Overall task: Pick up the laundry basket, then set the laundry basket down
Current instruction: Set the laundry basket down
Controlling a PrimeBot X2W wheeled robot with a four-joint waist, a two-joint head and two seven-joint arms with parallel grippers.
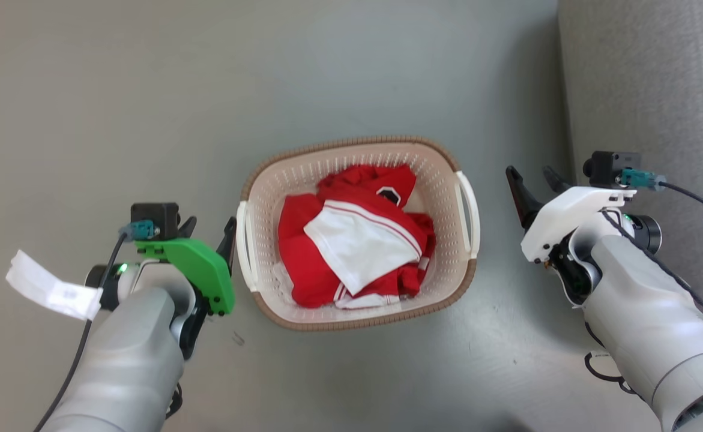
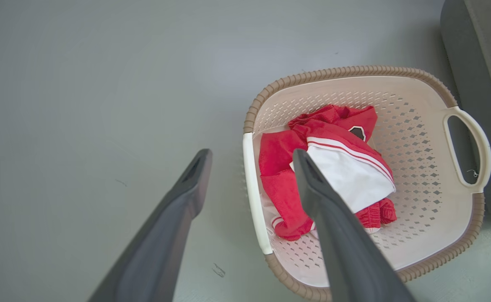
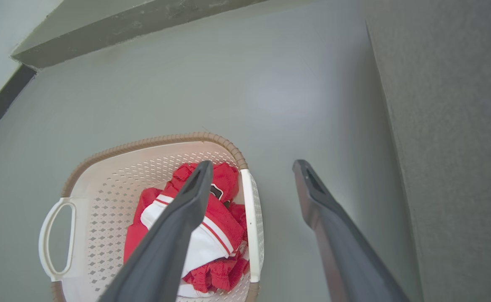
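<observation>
Grey floor [image 1: 147,90], smooth and even, with grey upholstered furniture [image 1: 645,90], probably a sofa side, just to the right of the laundry basket [image 1: 357,141]. Basket upright on the floor, centred between the two arms, not yet lifted. Red and white garments [image 1: 357,240] heaped inside the basket below its brown rim, hence unlikely to spill in a level lift. White left handle [image 1: 244,246] and white right handle [image 1: 468,210] on the basket's short sides, the evident grasp sites for so wide a load.

Left end effector [image 1: 210,223] released, fingers spread, just beside the basket's left handle. In the left wrist view, one finger outside the basket over the floor, the other over the basket's interior, handle bar between them: a straddle suited to closing on the bar. Contact with the handle not resolvable, height above it hard to judge.

Right end effector [image 1: 529,171] likewise released, fingers apart, clear of the basket's right handle, between basket and furniture. In the right wrist view, that handle bar likewise lined up between the two fingers.

Judged step: approach to a two-handed grasp, pick-up not begun. Likely needs: closure on both handles at matched height, then an even rise to keep the basket level. Risk: little room on the basket's right side, next to the furniture.
</observation>
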